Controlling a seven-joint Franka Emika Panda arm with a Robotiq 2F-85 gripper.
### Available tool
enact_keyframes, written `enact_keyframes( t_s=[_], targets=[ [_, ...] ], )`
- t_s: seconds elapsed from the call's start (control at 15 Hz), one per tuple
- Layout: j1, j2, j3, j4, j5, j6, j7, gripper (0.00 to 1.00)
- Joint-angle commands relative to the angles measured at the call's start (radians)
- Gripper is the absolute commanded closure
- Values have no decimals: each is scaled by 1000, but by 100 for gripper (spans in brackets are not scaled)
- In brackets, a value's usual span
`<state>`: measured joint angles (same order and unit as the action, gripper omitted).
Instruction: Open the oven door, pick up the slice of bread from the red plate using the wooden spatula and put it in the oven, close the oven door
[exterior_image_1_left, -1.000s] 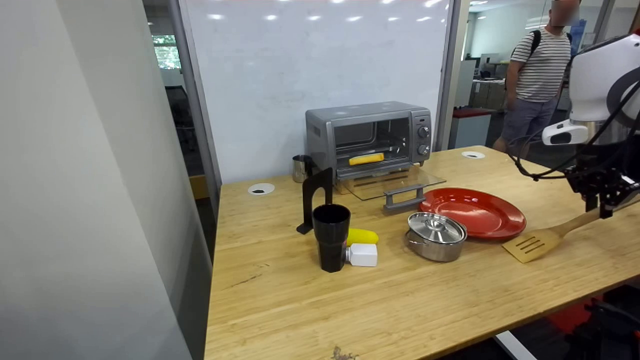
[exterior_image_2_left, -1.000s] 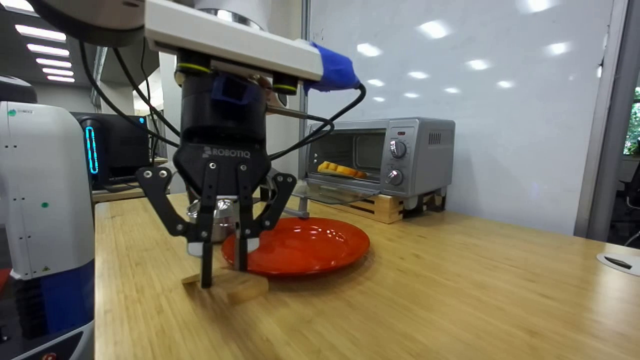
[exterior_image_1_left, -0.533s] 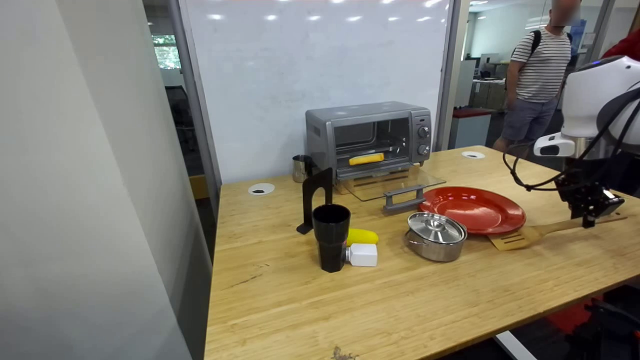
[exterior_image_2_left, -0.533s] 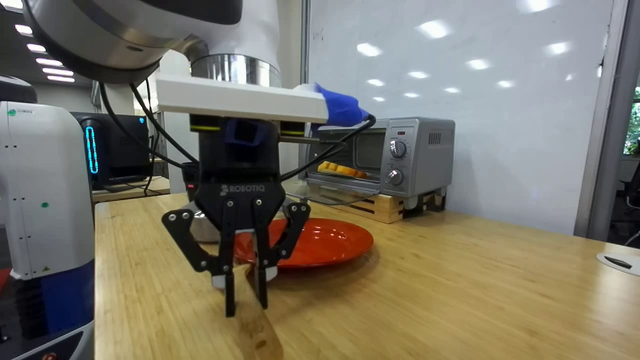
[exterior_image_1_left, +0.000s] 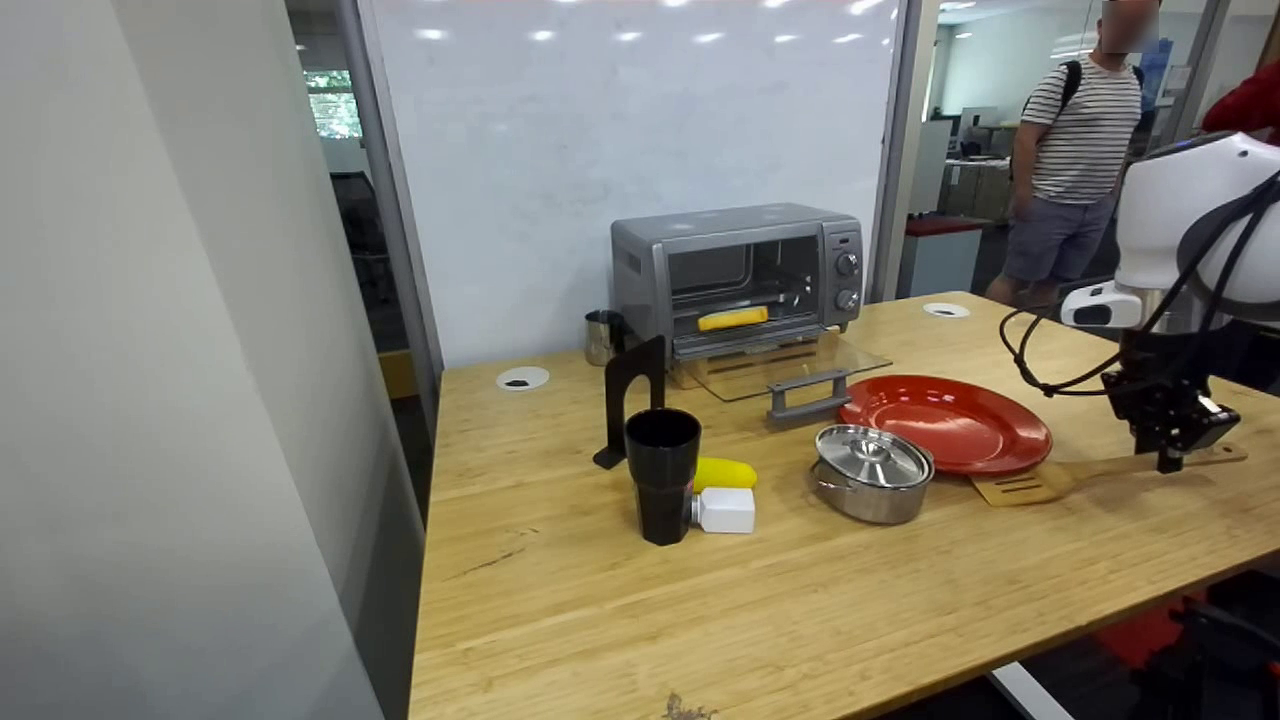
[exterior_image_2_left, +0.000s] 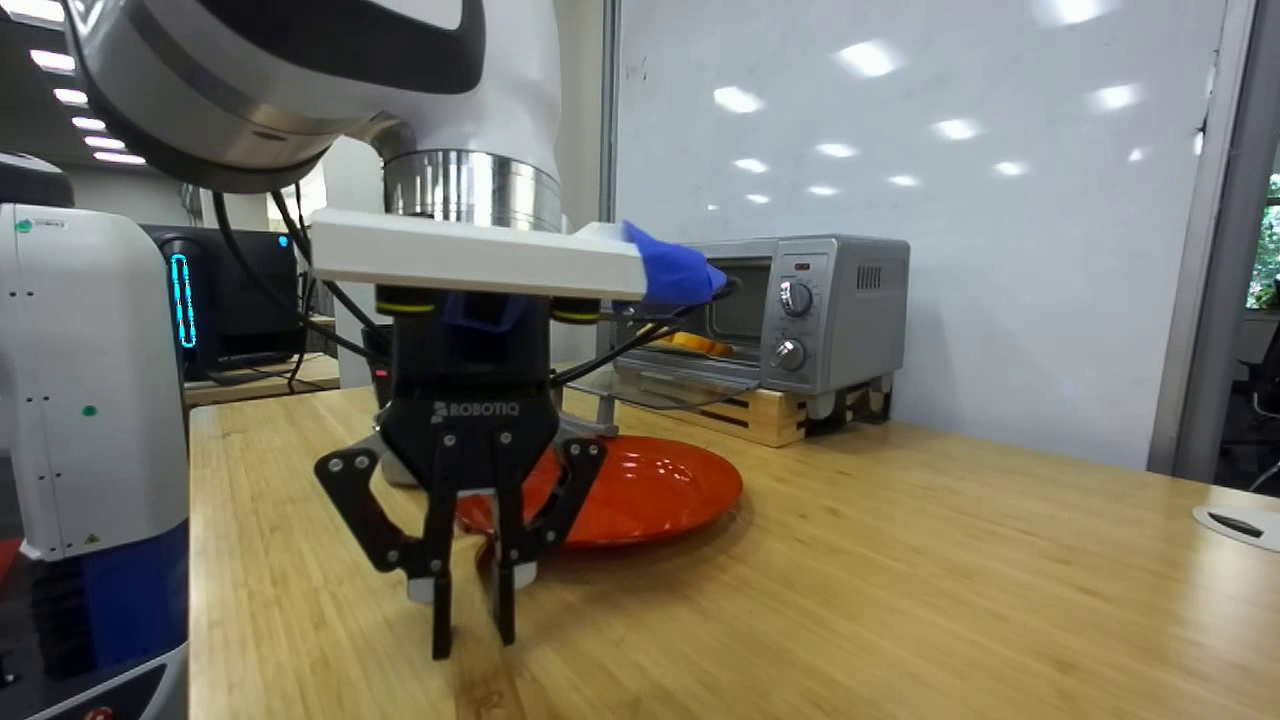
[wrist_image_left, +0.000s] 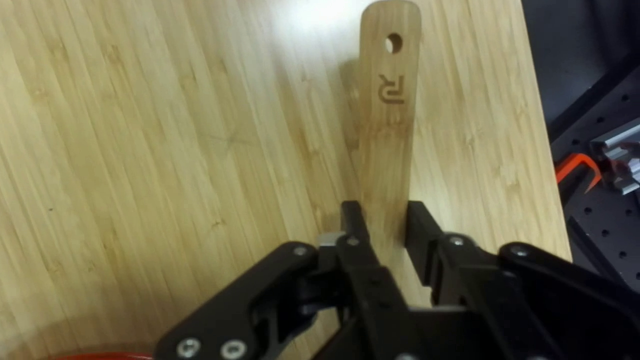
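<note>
The black gripper (wrist_image_left: 384, 207) is grasping the wooden spatula (wrist_image_left: 389, 110), its 2 dull fingers (wrist_image_left: 422, 240) bearing against the long sides of the handle. The handle is showing smooth, pale grain, a rounded end, a drilled round hole and dark lettering. In an exterior view the flat, slotted blade is lying at the rim of the red plate (exterior_image_1_left: 945, 425); whether wood and plate are touching, I cannot tell. The plate, broad and glossy, is catching light across its shallow dish. The boxy silver oven (exterior_image_2_left: 885, 300) is resting on a slatted wooden crate (exterior_image_2_left: 768, 415), 2 round knobs jutting from its panel. The oven door (exterior_image_1_left: 790, 362) is hanging down, its see-through glass pane ending in a chunky grey bar. The slice of bread (exterior_image_1_left: 733, 318) is lying inside the oven, just behind the opening, its yellow surface looking bumpy. On the grained wooden table (exterior_image_1_left: 560, 610), a polished pot (exterior_image_1_left: 875, 490) with a knobbed lid is standing just beside the plate, and a tapering black cup (exterior_image_1_left: 662, 485) is standing near a boxy white bottle (exterior_image_1_left: 728, 510) and a rounded yellow object (exterior_image_1_left: 726, 472).
</note>
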<state>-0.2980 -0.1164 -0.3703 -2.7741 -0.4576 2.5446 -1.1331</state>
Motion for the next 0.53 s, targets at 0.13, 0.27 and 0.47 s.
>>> enact_keyframes(
  t_s=[0.13, 0.27, 0.47],
  targets=[
    [-6, 11, 10, -1, 40, -12, -48, 90],
    [-7, 10, 12, -2, 34, -16, -45, 49],
    [-3, -5, 16, -3, 34, -46, -58, 28]
  ],
)
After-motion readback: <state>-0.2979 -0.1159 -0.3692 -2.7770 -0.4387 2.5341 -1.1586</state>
